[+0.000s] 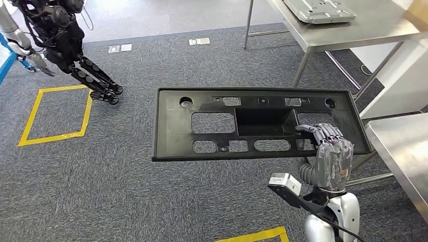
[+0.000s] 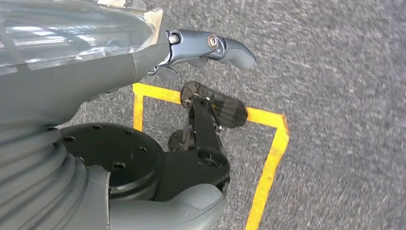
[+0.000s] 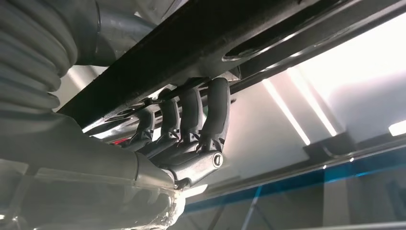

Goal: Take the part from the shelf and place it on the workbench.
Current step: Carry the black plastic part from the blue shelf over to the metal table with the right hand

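The right hand [image 1: 328, 151] holds the black part [image 1: 252, 123] by its near edge; the right wrist view shows its fingers [image 3: 191, 115] hooked over it; the left hand [image 2: 206, 48] hangs empty, fingers loosely apart, above the carpet [image 2: 335, 96].

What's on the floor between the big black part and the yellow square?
Grey carpet and the round feet of black legs are between the black part and the yellow tape square, seen in the head view.

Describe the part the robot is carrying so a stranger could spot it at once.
Over the grey carpet, in front of the steel workbench, the right hand holds a long black plastic panel flat by its right end. Rectangular and oval cut-outs and round holes set it apart from the grey metal plate on the bench.
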Robot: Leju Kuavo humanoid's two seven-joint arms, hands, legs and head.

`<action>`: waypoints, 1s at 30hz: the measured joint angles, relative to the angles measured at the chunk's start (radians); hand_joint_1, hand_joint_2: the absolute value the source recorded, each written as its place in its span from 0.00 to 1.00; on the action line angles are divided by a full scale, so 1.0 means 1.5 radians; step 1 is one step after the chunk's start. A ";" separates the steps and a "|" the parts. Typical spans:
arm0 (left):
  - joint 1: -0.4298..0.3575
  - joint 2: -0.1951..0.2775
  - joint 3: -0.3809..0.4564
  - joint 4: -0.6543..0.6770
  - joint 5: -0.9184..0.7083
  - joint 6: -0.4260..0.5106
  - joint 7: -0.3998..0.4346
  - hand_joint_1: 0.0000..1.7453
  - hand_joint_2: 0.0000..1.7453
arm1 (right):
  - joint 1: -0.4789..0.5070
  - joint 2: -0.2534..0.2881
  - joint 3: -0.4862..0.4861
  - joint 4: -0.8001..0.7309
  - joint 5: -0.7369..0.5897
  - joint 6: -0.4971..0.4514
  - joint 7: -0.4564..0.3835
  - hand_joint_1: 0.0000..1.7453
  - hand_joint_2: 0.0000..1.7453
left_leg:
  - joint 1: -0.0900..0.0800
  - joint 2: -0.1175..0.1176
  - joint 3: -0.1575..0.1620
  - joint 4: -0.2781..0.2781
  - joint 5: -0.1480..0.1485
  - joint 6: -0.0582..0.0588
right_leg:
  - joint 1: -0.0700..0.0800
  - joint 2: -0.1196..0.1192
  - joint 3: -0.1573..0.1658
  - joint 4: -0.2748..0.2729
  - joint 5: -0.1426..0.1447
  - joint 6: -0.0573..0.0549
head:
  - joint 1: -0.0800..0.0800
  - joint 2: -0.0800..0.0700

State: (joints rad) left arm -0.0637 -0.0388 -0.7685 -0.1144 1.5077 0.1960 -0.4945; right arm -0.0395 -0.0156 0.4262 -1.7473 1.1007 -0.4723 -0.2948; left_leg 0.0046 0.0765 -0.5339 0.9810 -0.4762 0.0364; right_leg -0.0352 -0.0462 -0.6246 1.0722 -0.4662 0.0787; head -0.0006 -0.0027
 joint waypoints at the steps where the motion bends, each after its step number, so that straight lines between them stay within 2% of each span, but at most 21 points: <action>1: 0.000 0.002 0.000 0.000 -0.002 -0.003 0.000 0.00 1.00 | 0.001 0.000 -0.002 -0.005 0.008 0.000 0.002 1.00 1.00 | -0.001 0.006 0.001 0.004 -0.004 -0.006 | 0.000 -0.012 0.017 -0.030 0.009 0.000 | 0.000 0.000; 2: 0.000 0.004 -0.001 -0.001 -0.003 -0.007 0.000 0.00 1.00 | 0.002 -0.001 -0.003 -0.010 0.018 0.001 0.004 1.00 1.00 | -0.002 0.012 0.002 0.007 -0.008 -0.011 | 0.001 -0.018 0.023 -0.043 0.012 -0.004 | 0.000 0.000; 4: -0.002 0.005 -0.003 -0.002 -0.007 -0.015 0.000 0.00 1.00 | 0.004 -0.002 -0.005 -0.019 0.045 0.005 0.012 1.00 1.00 | -0.001 0.024 0.006 0.008 -0.013 -0.017 | 0.003 -0.006 0.020 -0.041 0.013 -0.016 | -0.002 0.000; 5: -0.003 0.006 -0.003 -0.003 -0.009 -0.018 0.000 0.00 1.00 | 0.004 -0.003 -0.005 -0.023 0.061 0.008 0.016 1.00 1.00 | 0.001 0.022 0.007 0.011 -0.017 -0.020 | 0.002 0.002 0.020 -0.041 0.013 -0.020 | -0.002 0.000; 7: -0.004 0.007 -0.005 -0.004 -0.012 -0.022 0.000 0.00 1.00 | 0.000 -0.003 -0.005 -0.030 0.091 0.016 0.028 1.00 1.00 | 0.007 -0.007 -0.007 0.047 -0.045 -0.025 | 0.001 0.017 0.020 -0.041 0.016 -0.030 | -0.003 0.000; 9: -0.003 0.007 -0.007 -0.004 -0.014 -0.026 0.000 0.00 1.00 | -0.006 -0.003 -0.005 -0.033 0.114 0.022 0.038 1.00 1.00 | 0.008 -0.042 -0.048 0.136 -0.093 -0.025 | 0.004 0.032 0.019 -0.042 0.017 -0.038 | -0.004 0.000; 10: -0.003 0.007 -0.008 -0.004 -0.015 -0.027 0.000 0.00 1.00 | -0.008 -0.003 -0.004 -0.033 0.121 0.024 0.042 1.00 1.00 | 0.008 -0.048 -0.072 0.183 -0.111 -0.024 | 0.006 0.040 0.019 -0.042 0.017 -0.040 | -0.005 0.000; 11: -0.002 0.007 -0.010 -0.004 -0.015 -0.029 0.000 0.00 1.00 | -0.010 -0.003 -0.004 -0.033 0.126 0.026 0.045 1.00 1.00 | 0.008 -0.051 -0.088 0.213 -0.117 -0.022 | 0.008 0.048 0.019 -0.041 0.017 -0.041 | -0.005 0.000; 12: -0.002 0.007 -0.011 -0.004 -0.015 -0.031 0.000 0.00 1.00 | -0.012 -0.003 -0.004 -0.033 0.131 0.028 0.047 1.00 1.00 | 0.008 -0.052 -0.094 0.219 -0.110 -0.020 | 0.010 0.056 0.020 -0.041 0.018 -0.041 | -0.005 0.000; 13: -0.002 0.007 -0.012 -0.004 -0.014 -0.034 0.000 0.00 1.00 | -0.014 -0.003 -0.004 -0.033 0.135 0.031 0.050 1.00 1.00 | 0.008 -0.054 -0.088 0.199 -0.091 -0.017 | 0.011 0.065 0.020 -0.041 0.018 -0.042 | -0.005 0.000; 15: -0.003 0.009 -0.014 -0.004 -0.013 -0.041 0.001 0.00 1.00 | -0.022 -0.003 -0.004 -0.033 0.147 0.036 0.060 1.00 1.00 | 0.009 -0.083 -0.045 0.101 -0.037 -0.010 | 0.012 0.082 0.021 -0.041 0.019 -0.041 | -0.005 0.000; 17: -0.003 0.011 -0.017 -0.004 -0.013 -0.046 0.002 0.00 1.00 | -0.030 -0.004 -0.005 -0.033 0.157 0.039 0.071 1.00 1.00 | 0.008 -0.107 -0.016 0.033 -0.010 -0.007 | 0.012 0.097 0.018 -0.040 0.021 -0.037 | -0.005 0.000; 18: -0.003 0.011 -0.018 -0.004 -0.012 -0.046 0.003 0.00 1.00 | -0.032 -0.004 -0.005 -0.033 0.158 0.041 0.073 1.00 1.00 | 0.006 -0.107 -0.014 0.028 -0.010 -0.007 | 0.012 0.103 0.016 -0.040 0.023 -0.034 | -0.004 0.000; 19: -0.003 0.011 -0.018 -0.004 -0.012 -0.046 0.003 0.00 1.00 | -0.034 -0.005 -0.005 -0.032 0.159 0.042 0.074 1.00 1.00 | 0.003 -0.099 -0.014 0.027 -0.008 -0.006 | 0.011 0.110 0.013 -0.041 0.025 -0.030 | -0.004 0.000; 20: -0.003 0.011 -0.019 -0.004 -0.012 -0.047 0.003 0.00 1.00 | -0.035 -0.005 -0.005 -0.032 0.160 0.042 0.075 1.00 1.00 | 0.003 -0.091 -0.014 0.024 -0.005 -0.002 | 0.010 0.109 0.009 -0.040 0.026 -0.027 | -0.004 0.000; 22: -0.004 0.011 -0.019 -0.004 -0.012 -0.047 0.004 0.00 1.00 | -0.037 -0.007 -0.004 -0.032 0.160 0.043 0.076 1.00 1.00 | 0.003 -0.074 -0.012 0.015 0.002 0.006 | 0.012 0.083 -0.008 -0.014 0.012 -0.025 | -0.003 0.000; 24: -0.003 0.012 -0.019 -0.004 -0.012 -0.047 0.004 0.00 1.00 | -0.041 -0.008 -0.004 -0.032 0.160 0.043 0.077 1.00 1.00 | 0.003 -0.055 -0.013 0.012 0.004 0.010 | 0.013 0.049 -0.050 0.070 -0.027 -0.029 | 0.000 0.000; 26: -0.002 0.012 -0.020 -0.004 -0.012 -0.047 0.004 0.00 1.00 | -0.042 -0.009 -0.003 -0.031 0.161 0.043 0.078 1.00 1.00 | 0.002 -0.035 -0.015 0.013 0.004 0.011 | 0.012 0.040 -0.086 0.149 -0.056 -0.026 | 0.001 0.000; 27: -0.002 0.011 -0.020 -0.004 -0.012 -0.047 0.005 0.00 1.00 | -0.042 -0.010 -0.003 -0.031 0.162 0.043 0.079 1.00 1.00 | 0.002 -0.026 -0.016 0.013 0.004 0.011 | 0.012 0.039 -0.086 0.156 -0.056 -0.021 | 0.002 0.000; 28: -0.003 0.011 -0.020 -0.004 -0.012 -0.046 0.005 0.00 1.00 | -0.042 -0.011 -0.004 -0.030 0.163 0.044 0.080 1.00 1.00 | 0.002 -0.018 -0.016 0.013 0.004 0.010 | 0.011 0.035 -0.071 0.132 -0.046 -0.016 | 0.001 0.000; 30: -0.003 0.011 -0.021 -0.004 -0.013 -0.041 0.007 0.00 1.00 | -0.042 -0.013 -0.005 -0.029 0.167 0.044 0.084 1.00 1.00 | 0.001 -0.004 -0.014 0.014 0.002 0.007 | 0.009 0.010 -0.013 0.032 -0.015 -0.006 | 0.002 0.000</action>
State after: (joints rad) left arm -0.0688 -0.0220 -0.7998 -0.1209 1.4889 0.1343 -0.4833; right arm -0.1026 -0.0345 0.4188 -1.7905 1.3512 -0.4067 -0.1692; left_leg 0.0066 0.0705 -0.5547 1.0018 -0.4732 0.0465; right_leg -0.0222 -0.0312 -0.6438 1.1209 -0.4886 0.0693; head 0.0025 -0.0027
